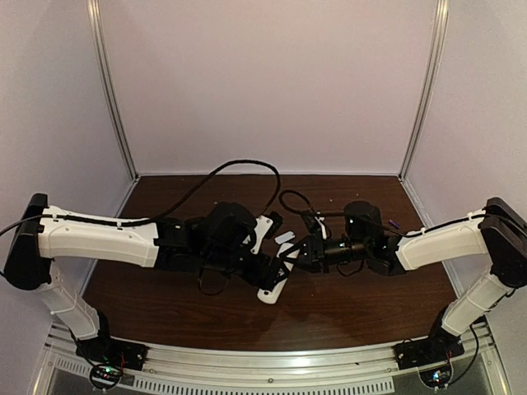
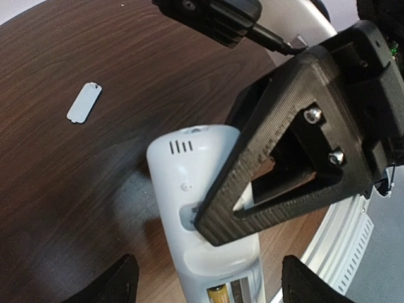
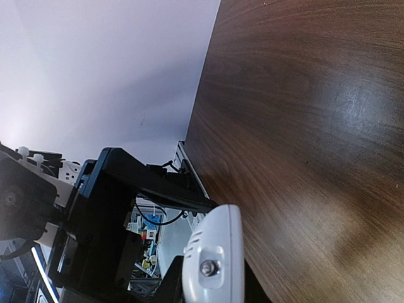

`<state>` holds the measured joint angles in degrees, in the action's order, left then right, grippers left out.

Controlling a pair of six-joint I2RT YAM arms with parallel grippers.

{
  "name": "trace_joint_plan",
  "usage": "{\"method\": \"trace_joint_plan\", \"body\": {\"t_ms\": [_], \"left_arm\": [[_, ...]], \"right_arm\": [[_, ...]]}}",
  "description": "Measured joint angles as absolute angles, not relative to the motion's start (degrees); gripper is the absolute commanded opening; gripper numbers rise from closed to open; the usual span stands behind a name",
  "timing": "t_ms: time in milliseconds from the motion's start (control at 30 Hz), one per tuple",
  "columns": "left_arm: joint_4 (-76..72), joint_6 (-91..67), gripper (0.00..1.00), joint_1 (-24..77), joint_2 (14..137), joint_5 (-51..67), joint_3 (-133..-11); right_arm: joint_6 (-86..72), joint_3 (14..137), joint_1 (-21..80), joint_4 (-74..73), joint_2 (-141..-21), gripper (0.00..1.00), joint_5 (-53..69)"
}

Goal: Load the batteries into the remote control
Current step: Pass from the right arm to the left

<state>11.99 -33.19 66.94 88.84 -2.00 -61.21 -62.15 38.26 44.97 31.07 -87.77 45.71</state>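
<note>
Left pincer (image 2: pixel 208 285) stands spread wide, its two dark fingertips (image 2: pixel 108 284) on either side of the remote control (image 2: pixel 189 189) with a gap at each side, gripping nothing. Off to the left in its wrist view, a small white cover (image 2: pixel 84 102) lies flat on the dark wood counter (image 2: pixel 57 202), well apart from the remote.

The remote sits mid-counter between the two arms. From overhead its long axis runs roughly near to far, the far end leaning a little to the right. From the left wrist it lies lengthwise, back side up, the rounded end with the short slits pointing away from that camera. The open bay is at the nearer end, with one yellow-orange battery (image 2: pixel 216 294) just showing in it at the frame's bottom edge. Whether the remote touches the counter I cannot tell.

Over on the right, the right pincer (image 1: pixel 295 255) is pressed together on the remote, one black triangular finger (image 2: pixel 278 158) lying across its back about midway along. Its own camera catches only the remote's slitted white end beside bare wood.
</note>
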Motion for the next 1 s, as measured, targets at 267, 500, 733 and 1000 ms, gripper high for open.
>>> {"method": "trace_joint_plan", "body": {"t_ms": [267,500,733,1000], "left_arm": [[17.7,-36.3,0.66,68.1,95.7,-7.2,-68.5],[19.3,-38.0,0.47,68.2,97.9,-7.9,-70.4],[19.8,-40.1,0.38,68.3,98.3,-8.2,-70.7],[23.9,-41.3,0.36,66.7,100.0,-8.4,-70.5]], "right_arm": [[-62.6,39.1,45.0,29.5,-88.3,0.00,44.1],[-63.0,39.1,45.0,29.2,-89.1,0.02,43.1],[-62.9,39.1,44.3,29.1,-89.5,0.32,43.1],[-60.6,39.2,37.3,27.2,-89.4,0.48,43.7]]}}
